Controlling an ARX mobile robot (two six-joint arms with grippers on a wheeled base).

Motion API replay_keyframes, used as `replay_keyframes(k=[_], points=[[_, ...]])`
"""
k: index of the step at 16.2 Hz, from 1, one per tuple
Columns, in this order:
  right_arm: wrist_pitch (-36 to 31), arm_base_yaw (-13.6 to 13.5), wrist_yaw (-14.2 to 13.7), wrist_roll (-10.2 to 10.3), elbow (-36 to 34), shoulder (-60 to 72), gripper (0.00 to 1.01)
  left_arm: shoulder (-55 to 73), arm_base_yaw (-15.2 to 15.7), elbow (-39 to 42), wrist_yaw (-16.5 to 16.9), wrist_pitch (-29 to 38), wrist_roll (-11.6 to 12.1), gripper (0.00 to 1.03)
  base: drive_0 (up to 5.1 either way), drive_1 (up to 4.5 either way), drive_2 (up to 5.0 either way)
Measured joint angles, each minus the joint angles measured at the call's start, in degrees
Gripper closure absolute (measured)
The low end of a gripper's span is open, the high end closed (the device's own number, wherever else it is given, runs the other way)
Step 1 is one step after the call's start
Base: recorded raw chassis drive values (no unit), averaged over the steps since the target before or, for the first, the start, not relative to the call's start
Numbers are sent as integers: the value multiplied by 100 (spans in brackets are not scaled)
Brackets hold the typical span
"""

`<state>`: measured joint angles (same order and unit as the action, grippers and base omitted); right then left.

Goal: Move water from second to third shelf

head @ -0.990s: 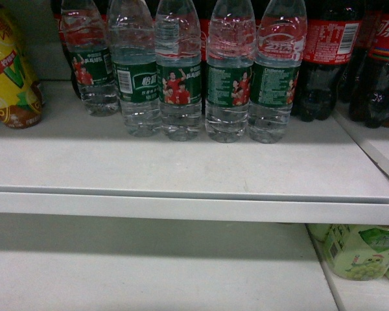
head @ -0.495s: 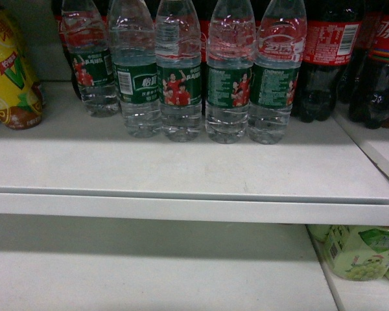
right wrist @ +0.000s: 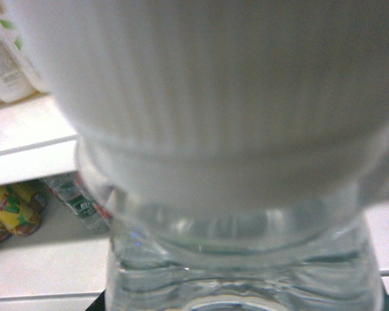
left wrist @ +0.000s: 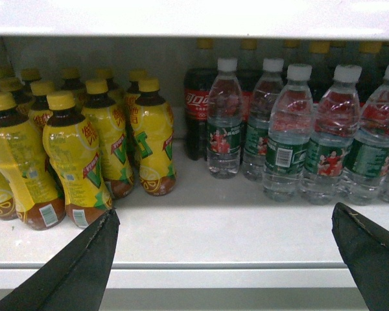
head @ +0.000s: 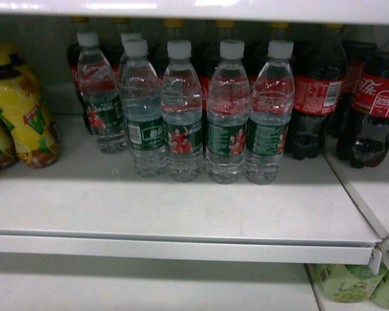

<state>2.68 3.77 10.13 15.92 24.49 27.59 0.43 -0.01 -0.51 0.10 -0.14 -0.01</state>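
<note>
Filling the right wrist frame, a water bottle (right wrist: 240,129) sits right against the camera, jaw state unclear; left gripper (left wrist: 223,253) jaws apart, below the shelved water bottles (left wrist: 292,136).

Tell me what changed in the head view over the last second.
The head camera's view lifted: the water bottles now show their white caps, the shelf above has come into view, and the green packs below sit lower in the picture. The bottles kept their order on the shelf; none was taken.
</note>
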Motion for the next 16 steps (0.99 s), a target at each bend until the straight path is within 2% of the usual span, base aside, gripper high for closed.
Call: replay_keyframes(k=[16], points=[[-9,0,7,17,63,0,58,0,0,0,-13,-4,2,5,-15,8,8]])
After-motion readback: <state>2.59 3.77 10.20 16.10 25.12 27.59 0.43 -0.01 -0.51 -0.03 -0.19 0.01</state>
